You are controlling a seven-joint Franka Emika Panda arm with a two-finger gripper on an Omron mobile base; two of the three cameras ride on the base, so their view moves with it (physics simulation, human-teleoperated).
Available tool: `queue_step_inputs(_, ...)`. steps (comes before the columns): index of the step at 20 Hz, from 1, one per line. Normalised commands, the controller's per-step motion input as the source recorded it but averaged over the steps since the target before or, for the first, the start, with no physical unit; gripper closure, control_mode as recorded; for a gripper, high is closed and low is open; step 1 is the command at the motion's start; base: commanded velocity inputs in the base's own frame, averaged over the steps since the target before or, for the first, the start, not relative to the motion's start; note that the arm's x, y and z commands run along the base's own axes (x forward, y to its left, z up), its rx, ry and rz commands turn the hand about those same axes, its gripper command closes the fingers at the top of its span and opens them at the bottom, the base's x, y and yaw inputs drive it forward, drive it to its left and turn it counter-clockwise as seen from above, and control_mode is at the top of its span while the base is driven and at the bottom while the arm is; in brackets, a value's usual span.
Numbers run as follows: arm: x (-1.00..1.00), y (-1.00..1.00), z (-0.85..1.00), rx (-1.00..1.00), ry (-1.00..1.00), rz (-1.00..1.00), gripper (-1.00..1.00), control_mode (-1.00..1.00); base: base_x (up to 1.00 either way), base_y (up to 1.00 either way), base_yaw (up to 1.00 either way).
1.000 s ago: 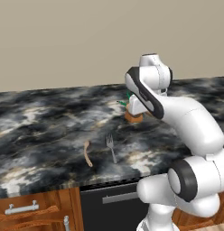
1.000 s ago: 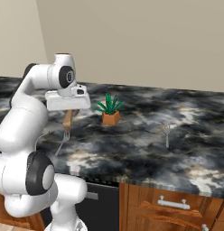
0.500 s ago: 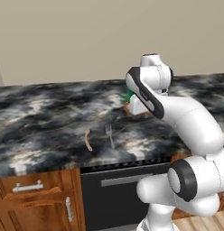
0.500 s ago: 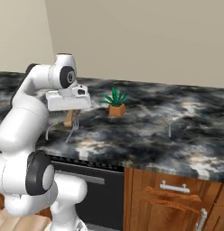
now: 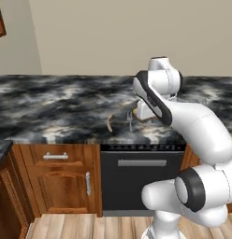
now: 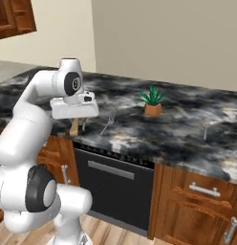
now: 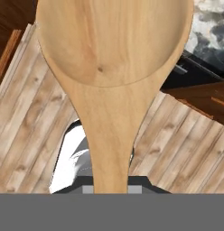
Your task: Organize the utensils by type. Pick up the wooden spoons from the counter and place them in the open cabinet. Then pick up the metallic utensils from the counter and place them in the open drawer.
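One small wooden spoon (image 5: 109, 123) lies on the black marbled counter (image 5: 52, 107) near its front edge in the left base view, its handle curved. Just to its right a grey fork (image 5: 130, 120) lies on the same stone, close to but apart from the spoon. Right of the fork the white arm holds the gripper (image 5: 142, 116) over the counter's front edge, above the dark oven front (image 5: 141, 177).

In the right base view the gripper (image 6: 76, 125) points down with a tan handle hanging below it, the large wooden spoon (image 6: 74, 127). The fork (image 6: 107, 123) lies on the counter (image 6: 187, 129) to its right, then a small potted plant (image 6: 152, 102) stands further back, and a second thin metal utensil (image 6: 206, 128) rests far to the right, well apart from the rest.

In the hand view the large wooden spoon (image 7: 111, 67) stretches away from the hand, round bowl at the far end, over the plank floor (image 7: 28, 135). The jaws are closed narrowly on its handle.
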Motion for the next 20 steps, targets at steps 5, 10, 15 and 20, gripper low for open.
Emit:
queue_step_inputs(5,0.0,0.0,0.0,0.0,0.0,0.0,1.0,1.0,-0.22,-0.01,0.31)
queue_step_inputs(10,0.0,0.0,0.0,0.0,0.0,0.0,1.0,1.0,-0.04,-0.02,0.24)
queue_step_inputs(15,0.0,0.0,0.0,0.0,0.0,0.0,1.0,1.0,-0.05,-0.03,0.32)
queue_step_inputs(20,0.0,0.0,0.0,0.0,0.0,0.0,1.0,1.0,-0.23,-0.09,0.77)
